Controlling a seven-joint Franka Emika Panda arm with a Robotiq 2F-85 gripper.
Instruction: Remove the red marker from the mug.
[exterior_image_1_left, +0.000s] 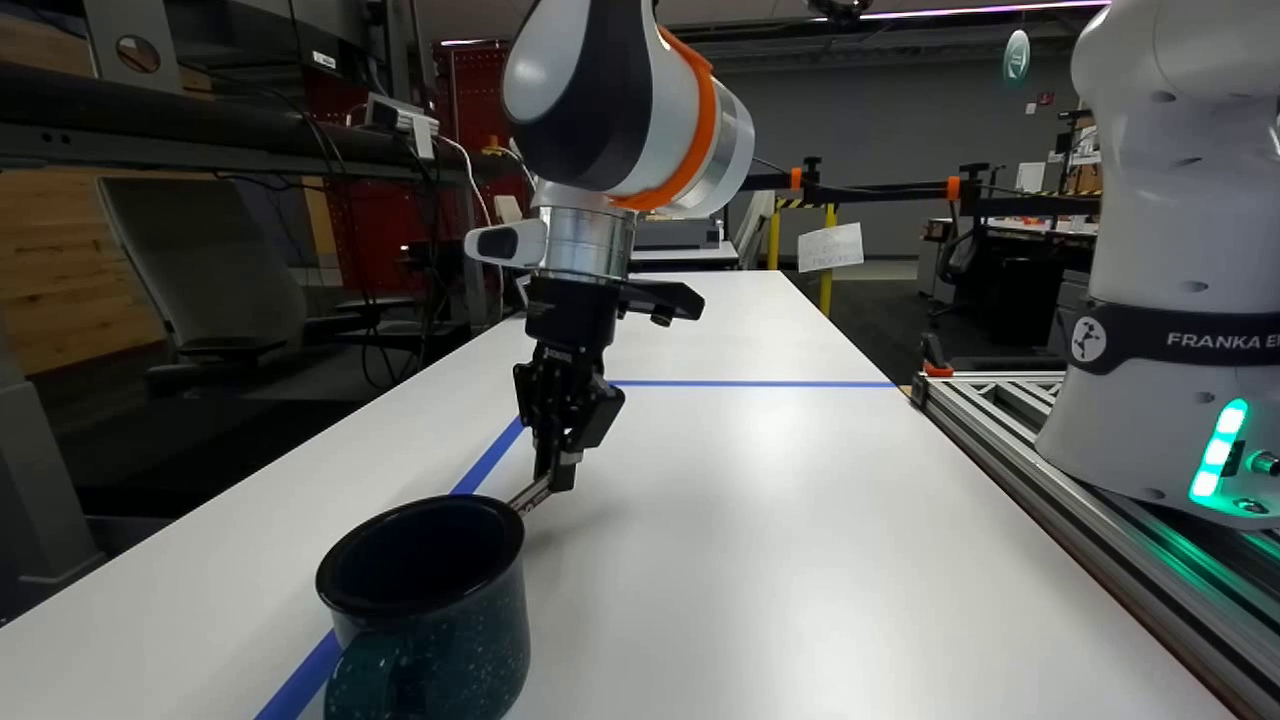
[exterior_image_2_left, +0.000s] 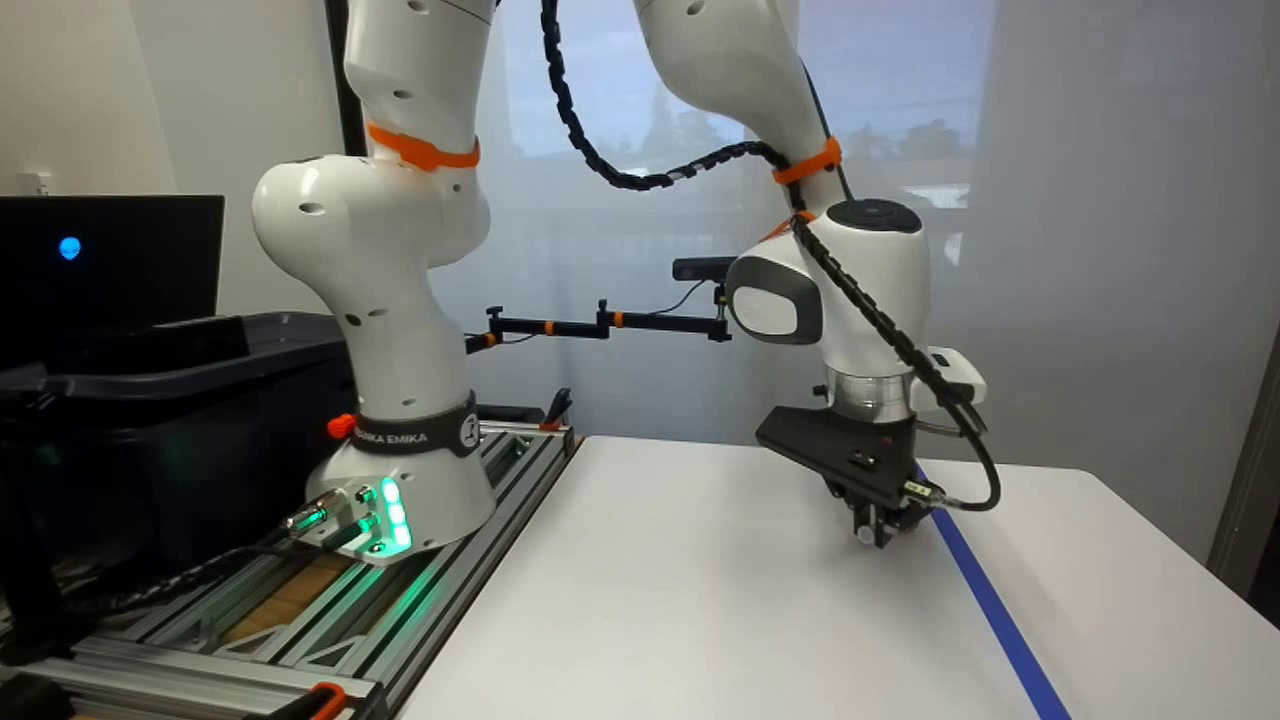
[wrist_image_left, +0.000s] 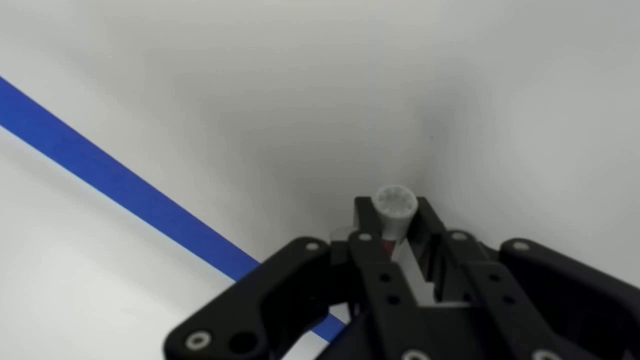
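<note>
The red marker (exterior_image_1_left: 530, 495) is held between my gripper's fingertips (exterior_image_1_left: 560, 474). In an exterior view its pale barrel slants down from the fingers toward the mug's far rim. Its lower part is hidden behind that rim, and none of it shows in the mug's open mouth. In the wrist view, the marker's round whitish end (wrist_image_left: 395, 205) sits between the two fingertips (wrist_image_left: 392, 212), with a bit of red just below it. The dark teal mug (exterior_image_1_left: 440, 640) stands upright on the table, nearer that camera than my gripper. It is out of view in the wrist view.
The white table (exterior_image_1_left: 740, 540) carries blue tape lines (exterior_image_1_left: 750, 384), also seen in an exterior view (exterior_image_2_left: 990, 600). The robot's base stands on a metal rail frame (exterior_image_1_left: 1060, 520) along one table edge. The mug's handle (exterior_image_1_left: 360, 680) points toward the camera.
</note>
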